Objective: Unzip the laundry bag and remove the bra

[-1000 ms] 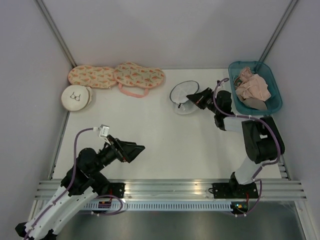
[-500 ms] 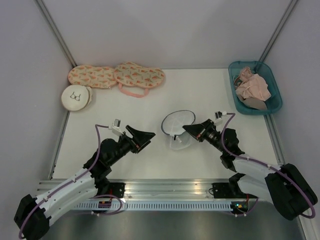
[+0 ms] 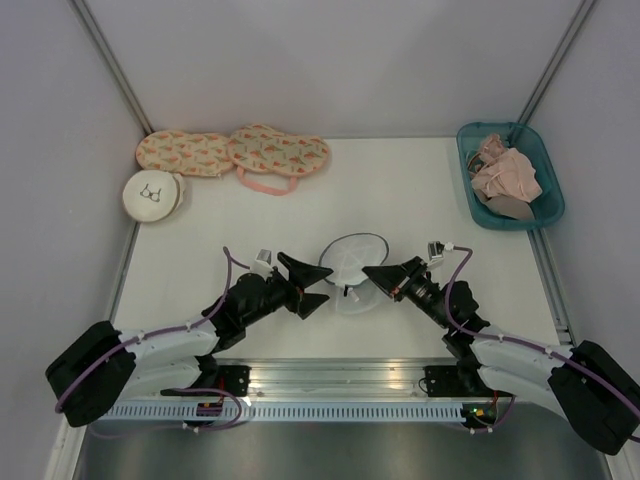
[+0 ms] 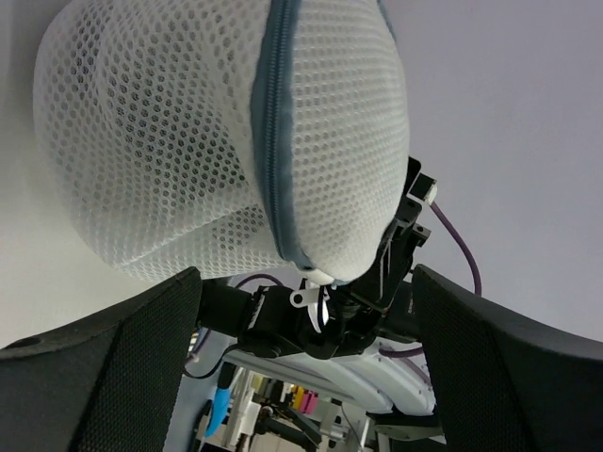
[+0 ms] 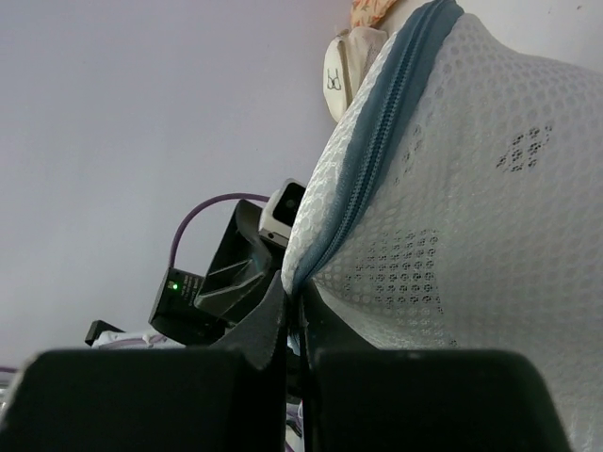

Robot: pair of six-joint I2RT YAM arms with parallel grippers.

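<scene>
Right hand (image 3: 370, 271), pinching laundry bag (image 3: 352, 252) rim, brought it centre; left hand (image 3: 327, 284), wide, now flanks zipper pull (image 4: 303, 297).

The white table (image 3: 300, 215) carries a pink patterned case (image 3: 183, 153) touching its twin (image 3: 280, 152) along the far edge. A cream round pouch (image 3: 153, 195) lies just in front (bra drawing on top). A teal basket (image 3: 466, 170) stands far right. The laundry bag (image 3: 352, 252) sits tilted near the middle.

Overhead view from behind; two low, opposed wrist views close on laundry bag (image 4: 170, 141).
</scene>
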